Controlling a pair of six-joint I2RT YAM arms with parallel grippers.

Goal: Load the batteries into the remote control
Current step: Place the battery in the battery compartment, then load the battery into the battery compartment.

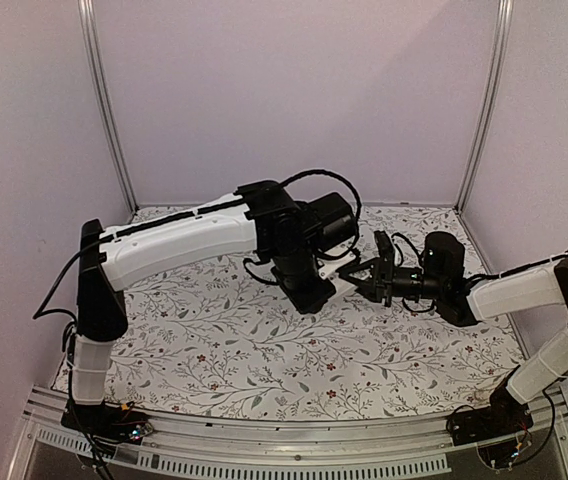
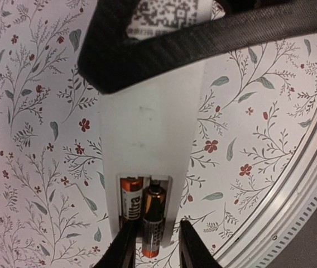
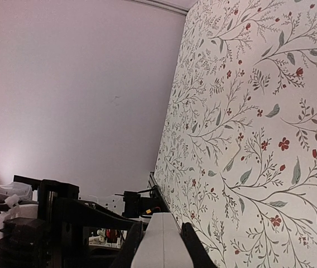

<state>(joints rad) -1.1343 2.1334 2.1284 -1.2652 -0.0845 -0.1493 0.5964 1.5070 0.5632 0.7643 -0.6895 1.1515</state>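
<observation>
Pale lilac walls; bench under a floral cloth.

Top view: both arms meet above the bench's middle, with the remote control held off the cloth between them.

Left wrist: the compartment is open, one battery inside, the darker one only partly in. The left fingers are slightly apart, straddling the darker battery, with a gap on one side.

Right wrist: right fingers clamped on the remote's white end.

Lab test booth: plain lilac walls, alu frame posts, floral-cloth bench.
</observation>
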